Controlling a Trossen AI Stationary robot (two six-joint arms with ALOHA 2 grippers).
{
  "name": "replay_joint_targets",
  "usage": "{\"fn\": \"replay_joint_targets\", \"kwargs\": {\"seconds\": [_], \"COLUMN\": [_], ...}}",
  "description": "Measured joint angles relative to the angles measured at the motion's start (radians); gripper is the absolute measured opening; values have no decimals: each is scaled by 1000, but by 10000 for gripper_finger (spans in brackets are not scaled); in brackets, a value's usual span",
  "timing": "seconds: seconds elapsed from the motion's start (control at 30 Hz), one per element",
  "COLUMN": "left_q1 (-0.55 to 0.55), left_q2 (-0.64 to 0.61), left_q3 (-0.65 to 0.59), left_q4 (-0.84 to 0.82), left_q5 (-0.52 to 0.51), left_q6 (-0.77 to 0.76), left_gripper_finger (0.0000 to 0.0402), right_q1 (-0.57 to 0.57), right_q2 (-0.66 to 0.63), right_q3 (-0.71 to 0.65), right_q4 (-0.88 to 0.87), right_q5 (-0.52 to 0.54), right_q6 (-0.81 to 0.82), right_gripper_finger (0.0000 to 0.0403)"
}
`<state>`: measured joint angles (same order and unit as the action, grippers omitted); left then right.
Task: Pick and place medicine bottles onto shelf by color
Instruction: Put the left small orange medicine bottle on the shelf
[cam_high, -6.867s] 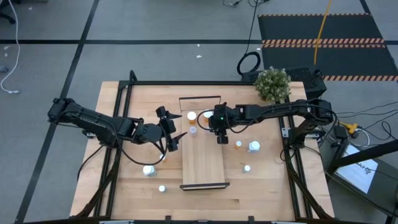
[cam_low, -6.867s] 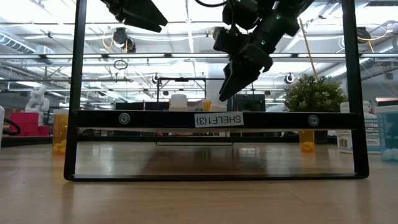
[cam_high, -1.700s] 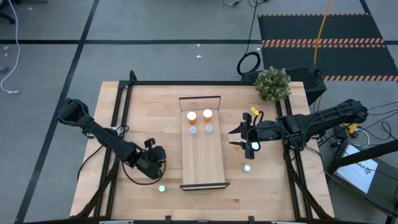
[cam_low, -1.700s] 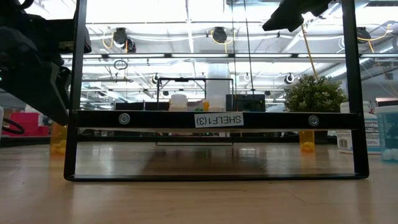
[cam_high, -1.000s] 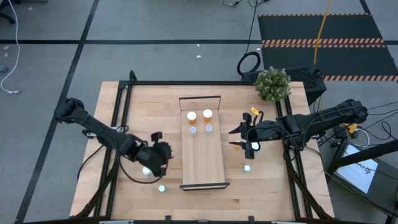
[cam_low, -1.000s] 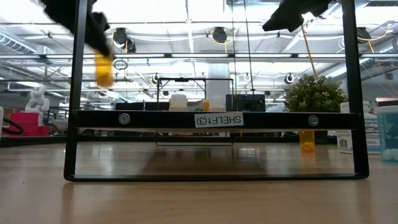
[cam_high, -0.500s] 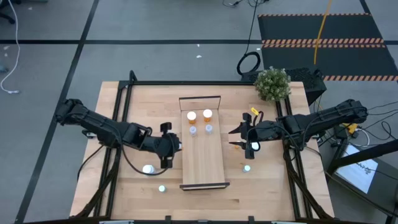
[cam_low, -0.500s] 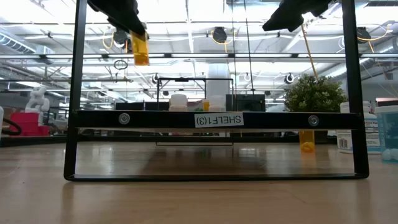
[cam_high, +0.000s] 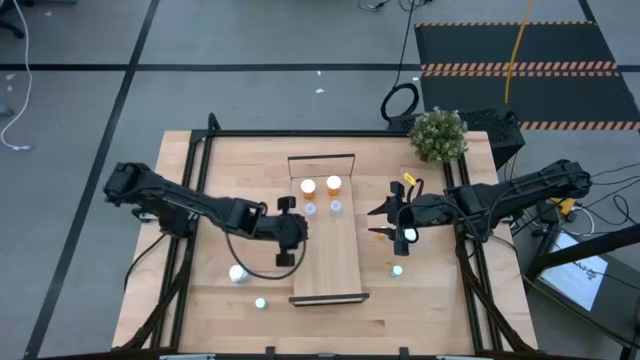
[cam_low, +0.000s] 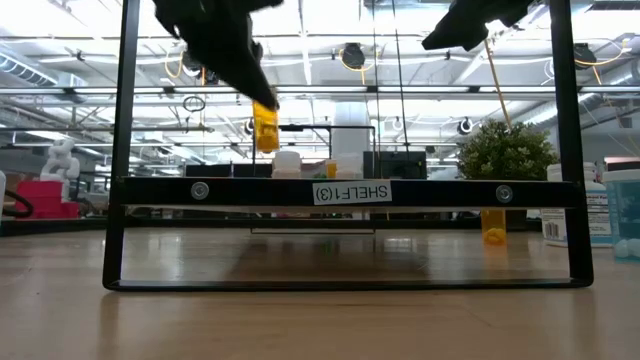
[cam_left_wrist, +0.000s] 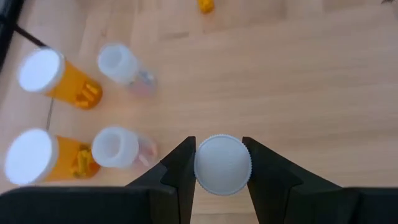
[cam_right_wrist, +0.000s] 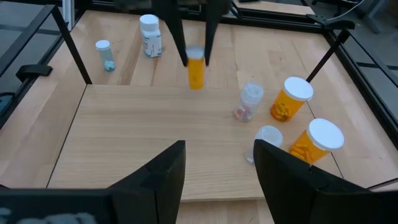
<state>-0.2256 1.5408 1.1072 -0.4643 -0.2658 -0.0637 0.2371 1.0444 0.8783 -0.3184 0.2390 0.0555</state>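
Here an orange bottle (cam_right_wrist: 195, 72) hangs pinched in the left gripper (cam_high: 290, 231) above the shelf (cam_high: 330, 265) edge. Four bottles on shelf: two orange, two clear. Wood table (cam_high: 430, 300), plant (cam_high: 438, 134), grey floor. Right gripper (cam_high: 383, 221) parted, empty, beside shelf.

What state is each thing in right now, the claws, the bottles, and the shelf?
left claw: shut on a small orange bottle, held above the shelf's left edge
small orange bottle: capped, upright, lifted clear
right claw: open, empty, right of the shelf
shelf: lying flat, four bottles at its far end
two large orange bottles: capped, standing on the shelf
two clear bottles: capped, standing on the shelf
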Motion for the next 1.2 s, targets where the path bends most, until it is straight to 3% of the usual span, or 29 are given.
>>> {"fn": "replay_joint_targets", "kwargs": {"seconds": [0.33,1.0,1.2], "left_q1": [37,62,62], "left_q2": [102,146,147], "left_q3": [0,0,0], "left_q4": [53,83,77], "left_q5": [4,6,7], "left_q6": [18,59,60], "left_gripper_finger": [120,120,152], "right_q1": [0,0,0], "right_q2": [0,0,0], "right_q3": [0,0,0], "right_q4": [0,0,0], "right_q5": [0,0,0], "right_q6": [0,-4,-4], "right_gripper_finger": [183,183,183]}}
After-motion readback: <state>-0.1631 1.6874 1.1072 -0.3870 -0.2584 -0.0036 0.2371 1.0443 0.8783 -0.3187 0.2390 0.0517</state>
